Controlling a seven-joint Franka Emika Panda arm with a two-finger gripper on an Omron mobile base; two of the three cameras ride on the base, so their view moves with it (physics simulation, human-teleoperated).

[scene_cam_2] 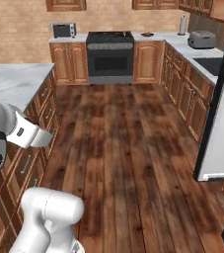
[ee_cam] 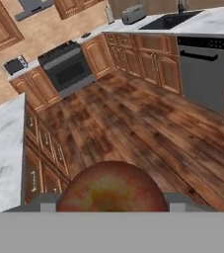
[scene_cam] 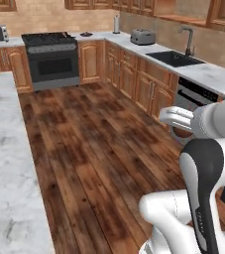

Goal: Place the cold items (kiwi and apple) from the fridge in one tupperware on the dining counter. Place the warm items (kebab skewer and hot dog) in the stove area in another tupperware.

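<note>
A red and yellow apple (ee_cam: 112, 190) sits between my gripper's (ee_cam: 112, 202) two fingertips at the bottom of the hand view, and the gripper is shut on it. The hand hangs over the wooden floor, between the marble dining counter (ee_cam: 2, 148) on one side and the cabinet run on the other. My white hand (scene_cam: 176, 118) juts out to the left of the arm in the left base view. The stove (scene_cam: 52, 54) stands at the far end of the kitchen, well away from the gripper. Part of the fridge (scene_cam_2: 222, 128) shows at the right edge of the right base view.
The dining counter (scene_cam: 5, 163) runs along the left. Along the right counter are a sink (scene_cam: 176, 58), a toaster (scene_cam: 142, 36) and a dishwasher (ee_cam: 205, 69) below. A small oven (scene_cam_2: 63, 30) sits left of the stove. Open wooden floor (scene_cam_2: 128, 143) lies between.
</note>
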